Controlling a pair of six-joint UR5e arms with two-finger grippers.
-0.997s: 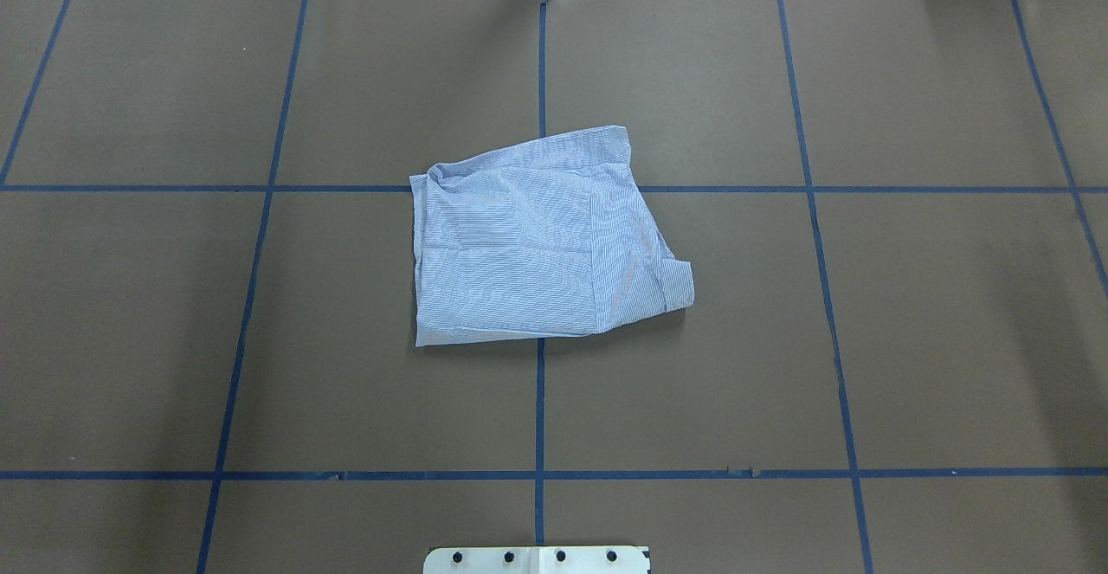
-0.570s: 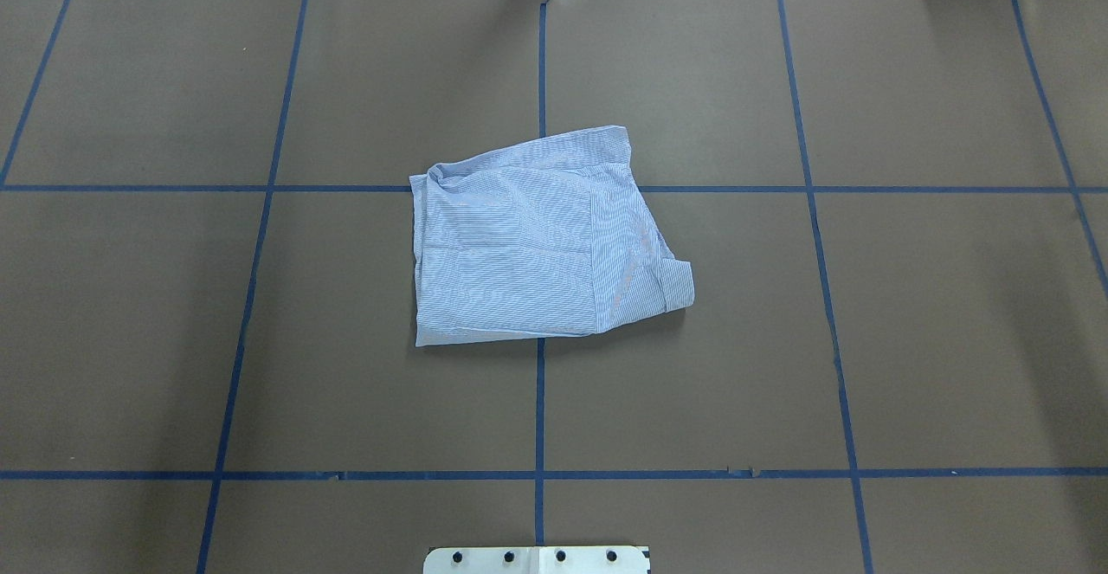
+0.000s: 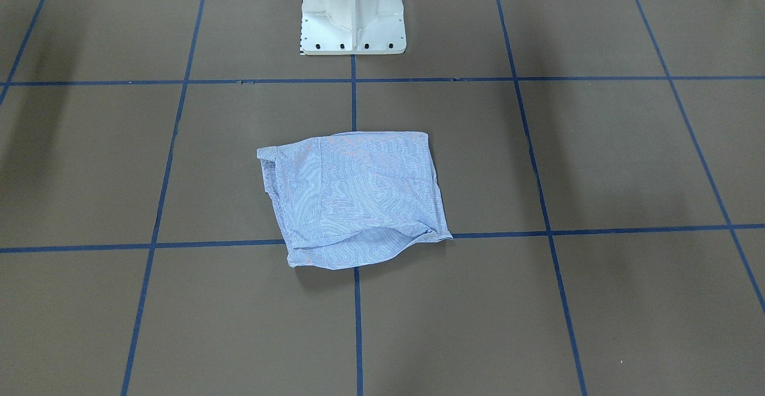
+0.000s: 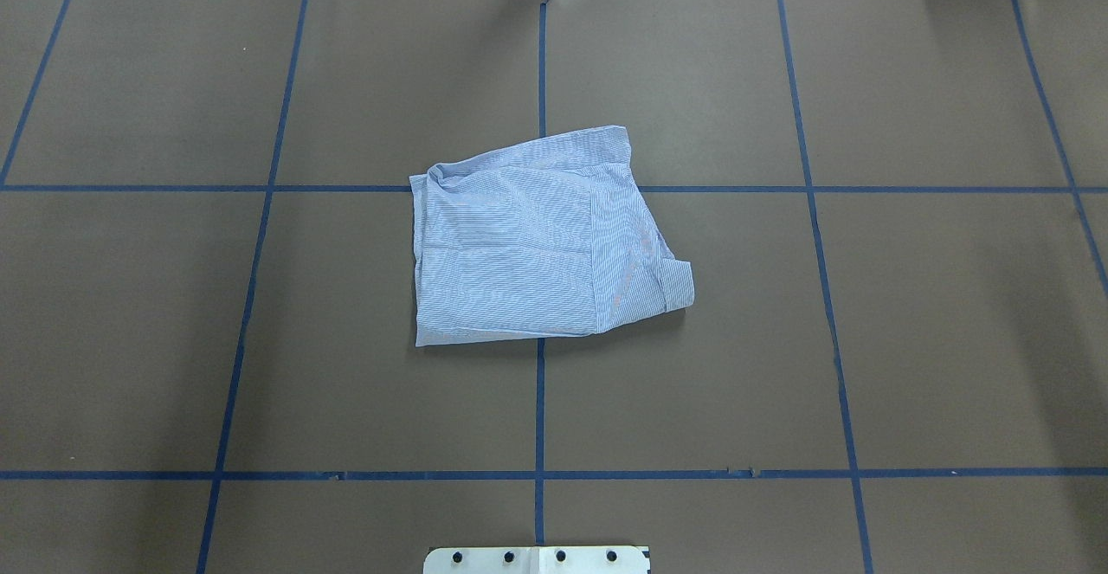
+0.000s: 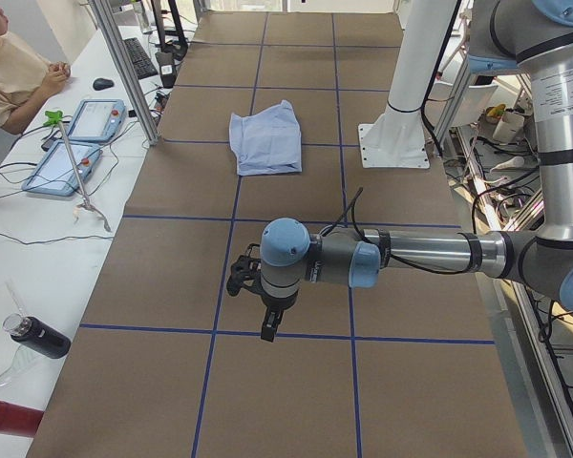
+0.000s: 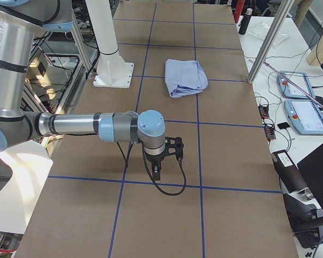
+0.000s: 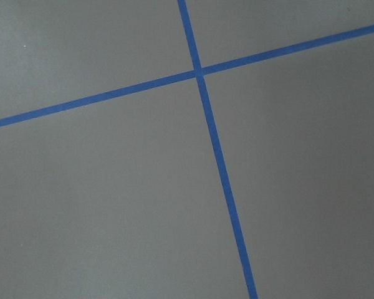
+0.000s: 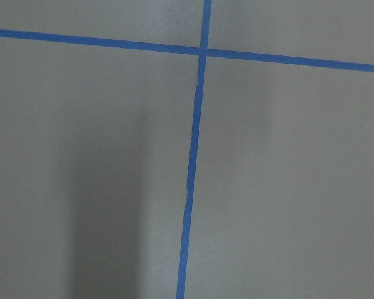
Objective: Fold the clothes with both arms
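The light blue and white striped shirt (image 4: 537, 245) lies folded into a rough rectangle at the table's middle; it also shows in the front-facing view (image 3: 352, 199) and both side views (image 5: 265, 141) (image 6: 185, 77). No buttons or collar show. My left gripper (image 5: 267, 329) hangs over bare table far from the shirt, seen only in the exterior left view. My right gripper (image 6: 157, 172) hangs over bare table at the other end, seen only in the exterior right view. I cannot tell whether either is open or shut. Both wrist views show only brown table and blue tape.
The white pedestal base (image 3: 352, 8) stands at the robot's side of the table. Blue tape lines (image 4: 539, 401) grid the brown surface. An operator (image 5: 10, 67) sits by tablets (image 5: 95, 119) on a side bench, with a dark bottle (image 5: 38, 336) nearer.
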